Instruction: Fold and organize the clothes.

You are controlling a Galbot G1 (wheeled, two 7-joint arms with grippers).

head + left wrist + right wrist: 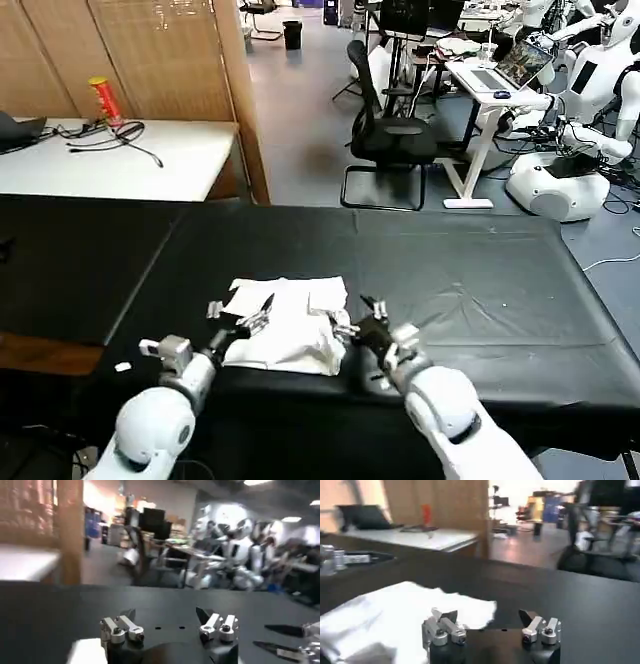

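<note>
The clothes are one white T-shirt point(288, 328), lying folded into a rumpled rectangle near the front edge of the black table point(460, 275). My left gripper point(240, 312) hovers open over the shirt's left edge, with nothing between its fingers. In the left wrist view the left gripper point(165, 615) spans bare black cloth, and a corner of the shirt point(87, 651) shows beside it. My right gripper point(360, 318) stands open just off the shirt's right edge. In the right wrist view the right gripper point(486, 616) holds nothing, with the shirt point(400, 607) beside one finger.
The black table stretches wide to the right and far side of the shirt. Behind it stand a white desk point(150, 160) with a red can point(103, 100) and cables, a wooden partition point(150, 50), and a black office chair point(390, 135). Other robots point(570, 170) stand at the back right.
</note>
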